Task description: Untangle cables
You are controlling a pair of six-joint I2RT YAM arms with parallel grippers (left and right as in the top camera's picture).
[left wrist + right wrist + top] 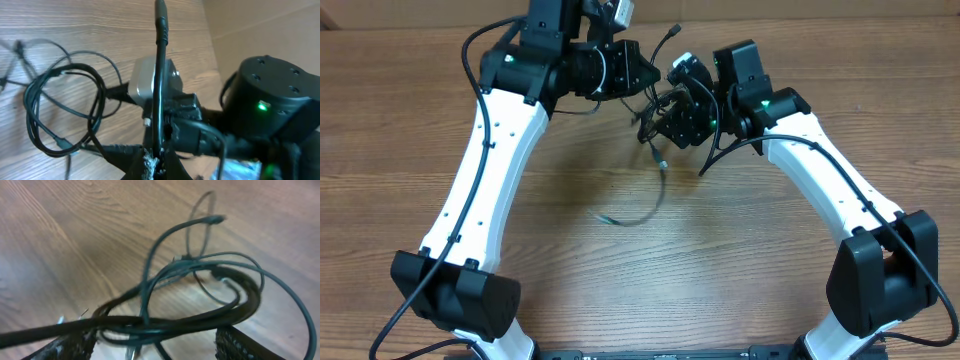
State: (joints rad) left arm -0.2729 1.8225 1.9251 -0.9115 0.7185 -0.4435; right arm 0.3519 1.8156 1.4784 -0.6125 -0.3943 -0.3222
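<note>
**Two at work, tips nearly meeting**

The left claw (152,167) is clenched on one strand of the cables (655,100). Seen from its own camera, that strand rises straight out of the pinched fingers and ends in a plug end (160,7) standing well above the claw. Off to the claw's left in that view, several loops (65,110) spread over the wooden counter (800,290).

From overhead, the tangle is bunched in the narrow gap between the two claws. A single loose strand (655,190) trails away from it toward the near side and curls onto the wood, well apart from either claw.

The right claw (155,345) is released, its fingers (240,342) set wide apart. The thickest part of the bundle lies across the gap just ahead of them, with thinner loops arching up beyond. Whether either finger touches the bundle, I cannot tell.
</note>
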